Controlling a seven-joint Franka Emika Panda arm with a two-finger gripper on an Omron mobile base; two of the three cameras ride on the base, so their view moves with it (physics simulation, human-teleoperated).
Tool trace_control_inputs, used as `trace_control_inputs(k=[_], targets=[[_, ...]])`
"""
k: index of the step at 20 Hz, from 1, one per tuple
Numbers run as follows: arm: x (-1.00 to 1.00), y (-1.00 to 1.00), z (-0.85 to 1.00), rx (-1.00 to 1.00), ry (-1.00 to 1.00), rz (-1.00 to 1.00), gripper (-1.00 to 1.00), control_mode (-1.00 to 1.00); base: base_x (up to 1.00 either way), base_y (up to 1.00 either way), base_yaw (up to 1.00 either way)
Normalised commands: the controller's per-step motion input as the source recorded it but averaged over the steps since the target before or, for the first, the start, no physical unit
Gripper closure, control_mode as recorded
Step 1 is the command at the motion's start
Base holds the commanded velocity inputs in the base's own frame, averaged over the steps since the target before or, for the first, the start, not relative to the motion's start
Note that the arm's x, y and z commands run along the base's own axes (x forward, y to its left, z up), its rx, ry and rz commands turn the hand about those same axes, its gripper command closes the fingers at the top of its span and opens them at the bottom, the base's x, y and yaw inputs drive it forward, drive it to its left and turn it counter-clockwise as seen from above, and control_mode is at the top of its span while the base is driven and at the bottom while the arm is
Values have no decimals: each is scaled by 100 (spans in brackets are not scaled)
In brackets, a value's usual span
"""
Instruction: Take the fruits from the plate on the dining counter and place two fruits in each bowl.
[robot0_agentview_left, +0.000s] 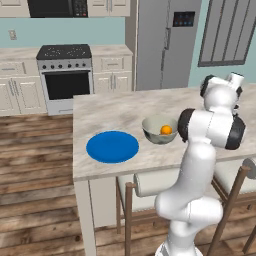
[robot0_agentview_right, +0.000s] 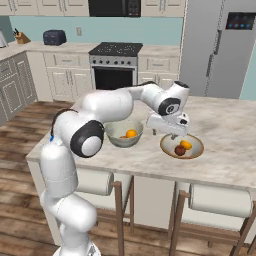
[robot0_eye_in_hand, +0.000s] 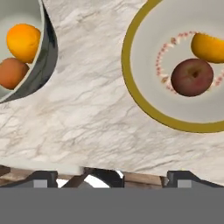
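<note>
Marbled island tabletop carries the emptied blue plate at nine o'clock of the grey-green bowl, which holds two fruits. At its three o'clock the tan-rimmed bowl holds the other two, so the sorting looks done. Above it hangs the claw, open and empty.

On the beige marbled bench, the blue plate lies bare at left centre, the grey-green bowl at upper left holds a bright orange fruit and what looks like a reddish-orange one, and the tan-rimmed bowl at upper right holds a dark red-brown fruit touching an orange one.
</note>
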Motion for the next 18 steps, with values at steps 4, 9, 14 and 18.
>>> trace_control_inputs(k=[4, 9, 14, 18], targets=[[-59, 100, 75, -16, -2, 0, -100, -100, 0, 0, 0], [-32, 100, 83, -15, 2, 0, -100, -100, 0, 0, 0], [-26, 100, 98, -3, 8, -1, -100, -100, 0, 0, 0], [-42, 90, 98, 1, 8, -6, -100, -100, 0, 0, 0]])
